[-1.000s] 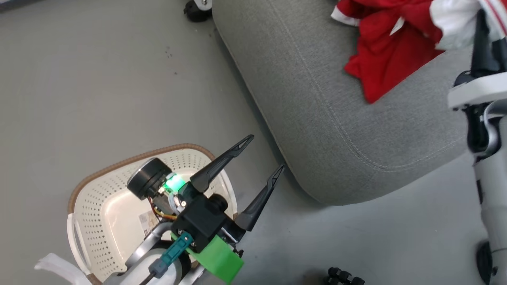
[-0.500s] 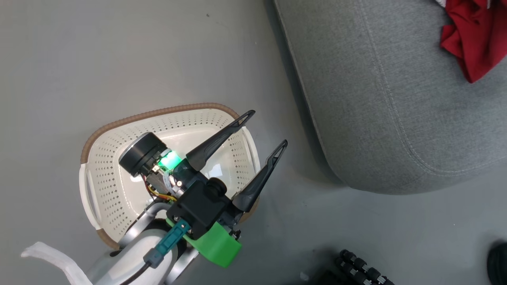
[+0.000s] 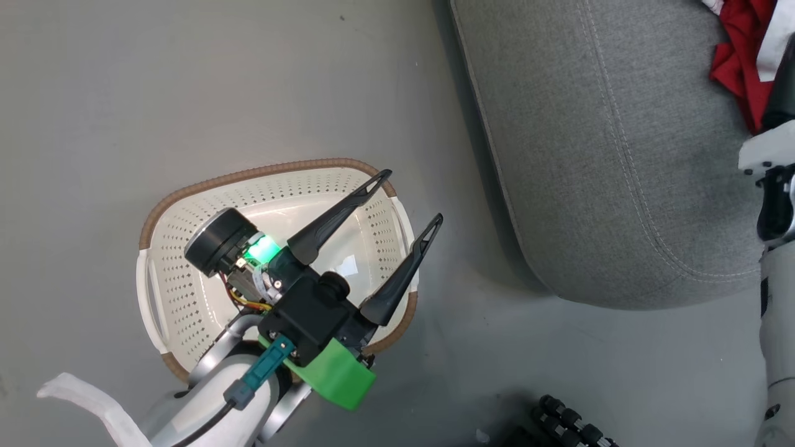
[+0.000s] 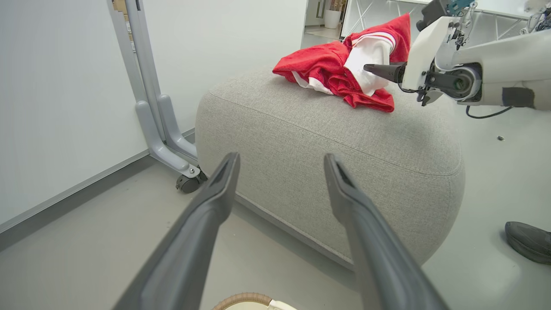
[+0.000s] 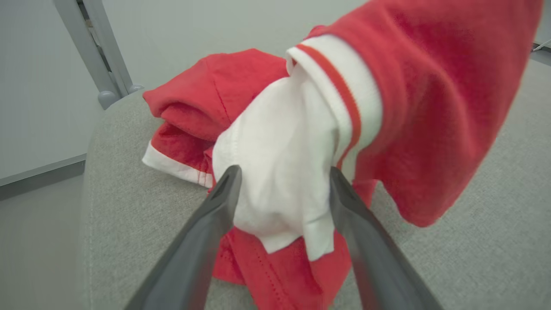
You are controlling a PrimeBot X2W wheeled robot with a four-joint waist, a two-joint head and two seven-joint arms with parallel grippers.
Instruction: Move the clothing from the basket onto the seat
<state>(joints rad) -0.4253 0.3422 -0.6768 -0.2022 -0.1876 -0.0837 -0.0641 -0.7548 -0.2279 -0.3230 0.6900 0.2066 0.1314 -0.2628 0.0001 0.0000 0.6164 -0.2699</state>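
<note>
The clothing [image 4: 340,69], bright red with white panels, lies heaped on top of the light-grey seat [image 4: 327,142]. My right gripper [image 5: 284,172] stands open at the heap. A white and red fold [image 5: 284,172] of the clothing bulges between its spread fingers [image 5: 206,232]. My left gripper [image 3: 413,195] hangs open with nothing in it, over the right side of the cream-white basket [image 3: 248,176]. The basket stands on the floor left of the seat [image 3: 590,155], and the part of its inside that shows holds no cloth. One red edge of the clothing [image 3: 736,56] peeks in at the head view's top right.
A grey wheeled stand leg [image 4: 187,183] stands by the white wall behind the seat. A dark shoe [image 4: 529,241] rests on the floor at the far right. A black ribbed object [image 3: 571,425] lies on the floor near the bottom edge.
The right gripper's jaws have spread apart around the red and white garment that they were shut on. The head camera has swung, shifting the whole picture. The left gripper stays open.
</note>
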